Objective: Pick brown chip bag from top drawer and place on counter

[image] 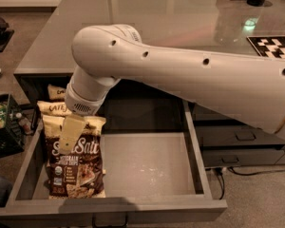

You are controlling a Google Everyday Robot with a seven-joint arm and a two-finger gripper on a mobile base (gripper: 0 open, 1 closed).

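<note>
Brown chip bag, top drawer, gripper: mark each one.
brown chip bag (80, 172), camera view, on its dark front panel.
top drawer (147, 165), camera view, on its bare grey floor.
gripper (70, 133), camera view, on its tan tip over the bag's top.

The arm is running off the right edge of the frame and is covering the back of the top drawer at centre. The gripper, left of centre, is lying across the cream band of the brown chip bag and hiding part of its lettering. Behind it a second bag is showing only its top band under the wrist. The counter is running past the top edge. A black crate is being cut by the left edge.
</note>
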